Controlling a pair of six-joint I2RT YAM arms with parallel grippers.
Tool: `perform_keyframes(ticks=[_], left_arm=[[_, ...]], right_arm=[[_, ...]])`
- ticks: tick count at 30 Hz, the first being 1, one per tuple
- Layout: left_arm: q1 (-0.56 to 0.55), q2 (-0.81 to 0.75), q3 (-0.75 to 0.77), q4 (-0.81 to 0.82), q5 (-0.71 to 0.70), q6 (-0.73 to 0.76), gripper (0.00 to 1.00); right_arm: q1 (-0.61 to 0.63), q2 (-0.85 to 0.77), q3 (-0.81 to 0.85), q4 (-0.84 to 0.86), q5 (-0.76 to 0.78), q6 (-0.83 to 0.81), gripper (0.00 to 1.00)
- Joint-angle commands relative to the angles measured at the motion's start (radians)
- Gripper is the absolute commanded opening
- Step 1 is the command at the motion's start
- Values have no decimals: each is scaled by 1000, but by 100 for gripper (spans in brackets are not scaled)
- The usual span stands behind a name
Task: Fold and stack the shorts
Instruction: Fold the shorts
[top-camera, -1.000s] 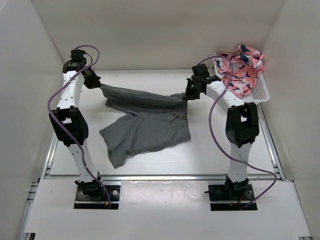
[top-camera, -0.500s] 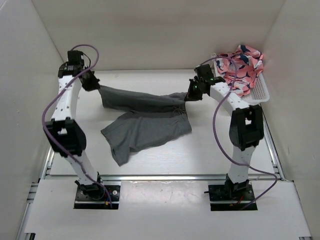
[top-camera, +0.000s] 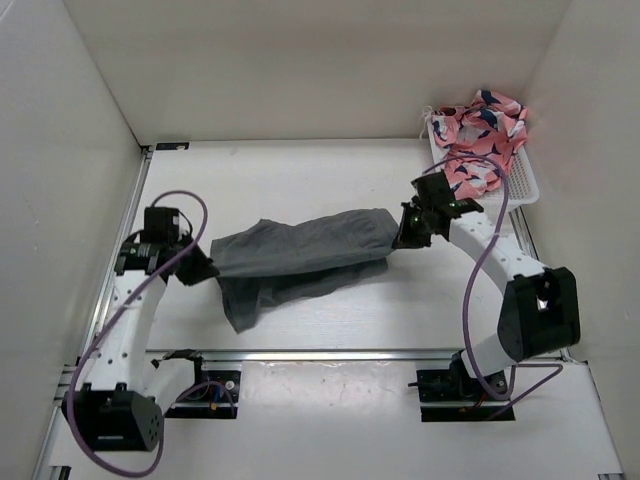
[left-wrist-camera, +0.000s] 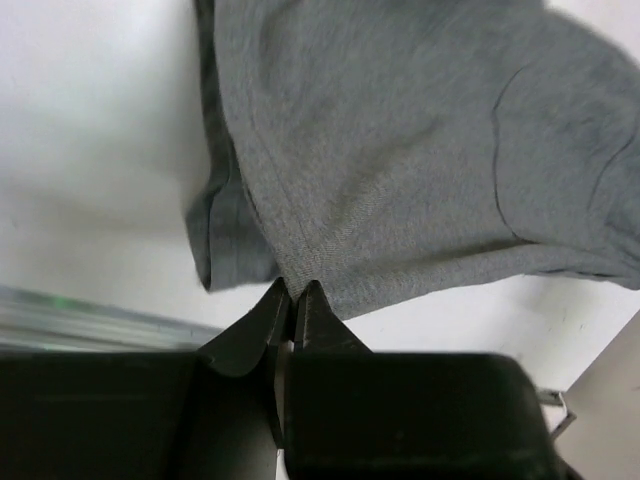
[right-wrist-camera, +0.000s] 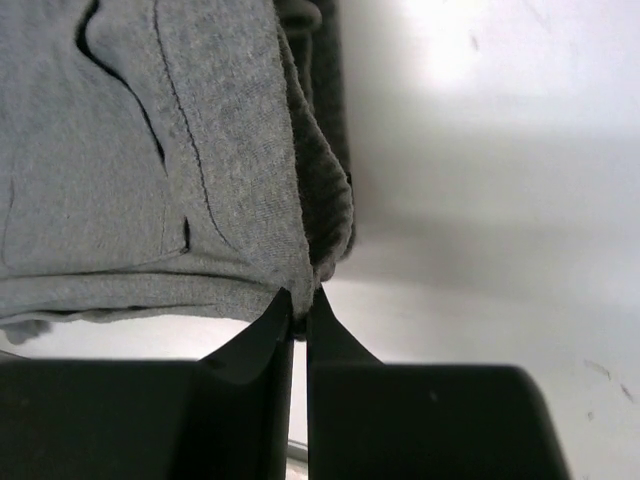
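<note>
The dark grey shorts (top-camera: 300, 252) lie across the middle of the table, folded over lengthwise, with a lower flap sticking out at the front left. My left gripper (top-camera: 205, 270) is shut on the left end of the shorts (left-wrist-camera: 400, 180), pinching the cloth edge between its fingertips (left-wrist-camera: 292, 300). My right gripper (top-camera: 403, 236) is shut on the right end of the shorts (right-wrist-camera: 150, 150), with the cloth edge held between its fingertips (right-wrist-camera: 300, 305). Both ends are held up off the table.
A white basket (top-camera: 525, 182) at the back right holds pink patterned clothing (top-camera: 480, 135). White walls enclose the table on the left, back and right. A metal rail (top-camera: 330, 353) runs along the near edge.
Both grippers have carried the far edge of the shorts toward the near side, folding the top half over the lower half. Both arms now sit closer to me.
</note>
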Motion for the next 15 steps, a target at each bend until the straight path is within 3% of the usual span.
perform_keyframes(ticks=[1, 4, 5, 6, 7, 8, 10, 12, 15], left_arm=[[-38, -109, -102, -35, 23, -85, 10], [-58, -177, -209, -47, 44, -141, 11], [-71, -188, -237, -17, 69, -142, 21], [-82, -188, -281, 2, 92, -169, 66], [-82, -188, -297, 11, 104, -178, 81], [-82, -162, -307, 22, 115, -178, 89], [-91, -125, -307, 22, 103, -178, 95], [-91, -84, -307, 22, 81, -178, 97], [-91, -59, -340, 68, 81, -201, 100]], right_arm=[[6, -76, -69, -14, 43, -24, 0], [27, -95, -146, 0, 16, -13, 0], [42, -82, -169, 12, 15, -13, 4], [58, -73, -169, 12, 2, -13, 25], [58, -62, -180, 12, -8, -13, 40], [67, -44, -180, 12, -8, -13, 55], [67, -44, -180, 12, 11, 8, 87], [53, -44, -189, 12, 11, 34, 96], [-5, -53, -200, 36, -57, 69, 97]])
